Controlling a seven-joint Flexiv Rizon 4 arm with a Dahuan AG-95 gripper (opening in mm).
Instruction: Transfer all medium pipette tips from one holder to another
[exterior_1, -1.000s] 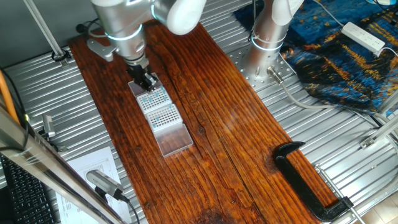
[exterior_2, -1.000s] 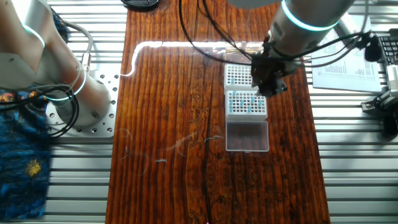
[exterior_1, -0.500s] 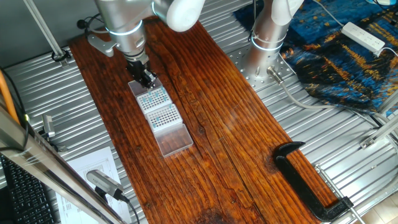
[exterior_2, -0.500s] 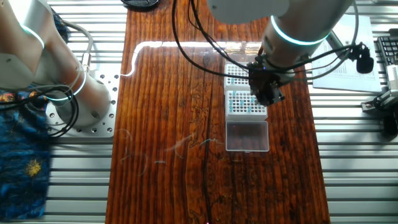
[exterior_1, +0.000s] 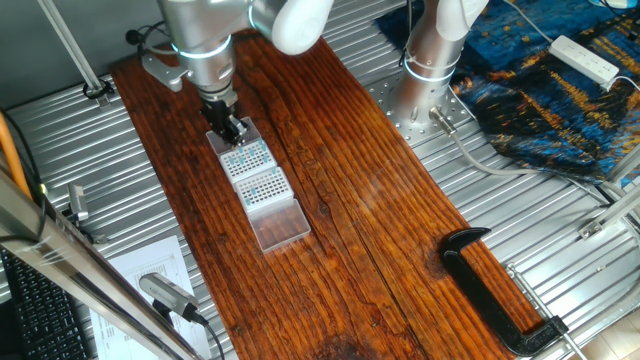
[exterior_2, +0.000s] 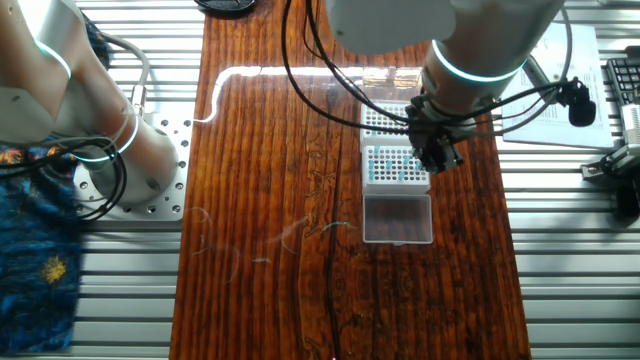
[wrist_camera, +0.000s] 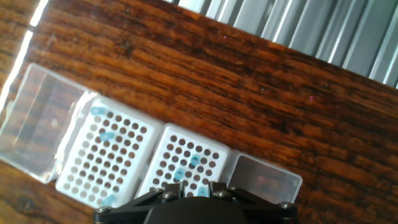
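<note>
Two white perforated tip racks lie end to end on the wooden board. In the hand view the left rack (wrist_camera: 102, 158) holds three teal-blue pipette tips (wrist_camera: 107, 135), and the right rack (wrist_camera: 186, 163) holds a few tips (wrist_camera: 194, 162) just ahead of my fingers. My gripper (wrist_camera: 196, 185) hangs over the right rack; its jaws stand a narrow gap apart with rack holes showing between them. In the fixed views the gripper (exterior_1: 231, 129) (exterior_2: 437, 157) hovers low over the racks (exterior_1: 255, 170) (exterior_2: 393, 165).
A clear lid (wrist_camera: 34, 130) flanks the left rack and another clear lid (wrist_camera: 266, 177) flanks the right one. A black clamp (exterior_1: 495, 290) sits at the board's near right. A second robot base (exterior_1: 425, 70) and ribbed metal table (wrist_camera: 323, 31) surround the board.
My gripper has shifted a little along the racks, and the arm above it has moved slightly. The racks and lids have not moved.
</note>
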